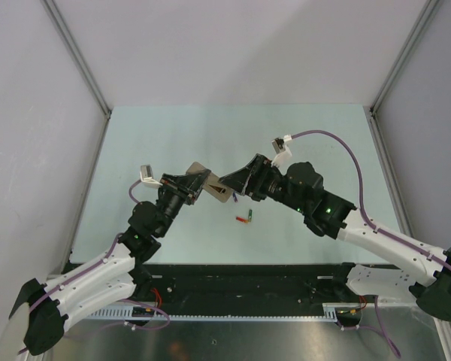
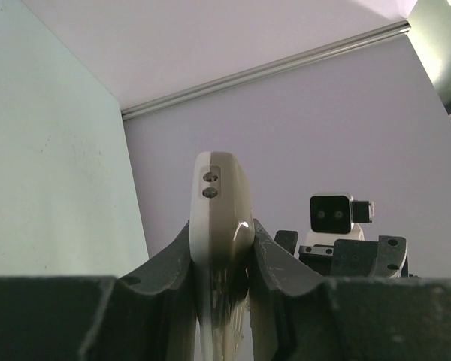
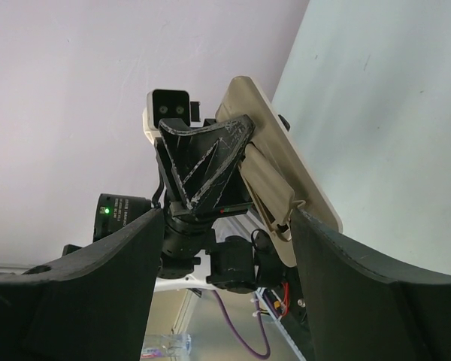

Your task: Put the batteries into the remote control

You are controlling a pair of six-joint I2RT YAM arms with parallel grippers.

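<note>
Counting: one remote control [image 1: 222,193]; three batteries seen, red battery [image 1: 241,219], green battery [image 1: 250,217] and blue battery.
Left gripper [image 2: 220,237]: clamped on the remote control, held edge-on above the table [image 1: 150,143].
Right gripper [image 3: 229,216]: jaws apart, empty, facing the remote control's back.
Batteries: on the table, near the grippers, on the side of the arm bases.

The table [image 1: 210,135] presented a flat, pale green top, enclosed by plain grey walls [image 1: 233,45] at the far side and along both flanks, with a dark strip [image 1: 248,272] running across its near edge. Three slim cylinders lay directly on the surface, toward the middle of its near half: a blue battery, plus a red battery [image 1: 243,219] and a green battery [image 1: 252,216], these two set at an angle to each other, the green one to the right. Whether their ends actually touched could not be determined from the overhead view.
</note>
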